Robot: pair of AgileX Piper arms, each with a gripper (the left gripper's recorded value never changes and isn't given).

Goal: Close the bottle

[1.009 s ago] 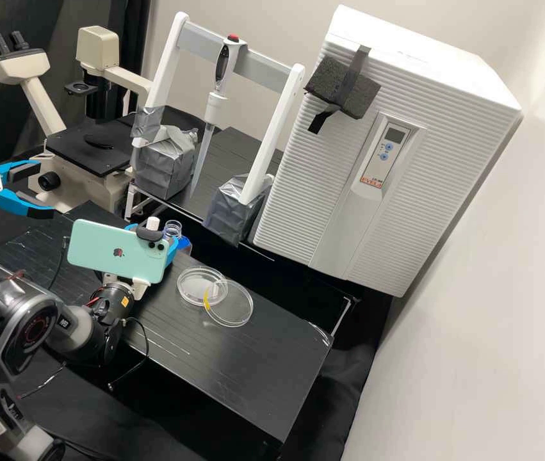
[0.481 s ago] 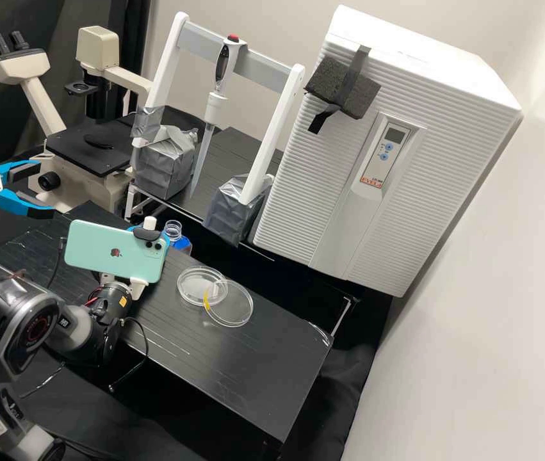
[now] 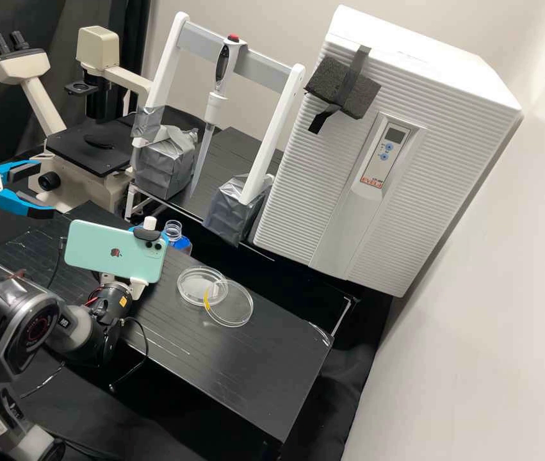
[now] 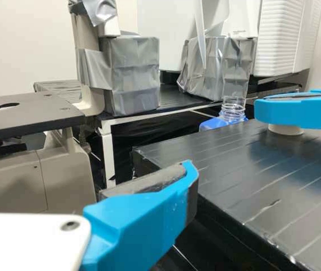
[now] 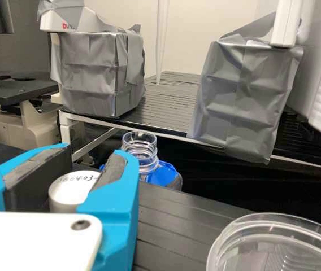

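We see the bottle [image 5: 141,148] upright at the far edge of the bench [image 3: 234,346]. It is clear with a blue lower body, and its threaded neck is open. Its white cap [image 5: 72,191] sits clamped in the right gripper [image 5: 73,172], just beside the mouth and not on it.

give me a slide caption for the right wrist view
Right gripper holding the white cap close beside the uncapped bottle.

The high camera looks down on the whole bench [image 3: 253,358] from well back, while both wrist cameras sit low at bench level, sharing the bottle [image 5: 139,148], the right nearer.
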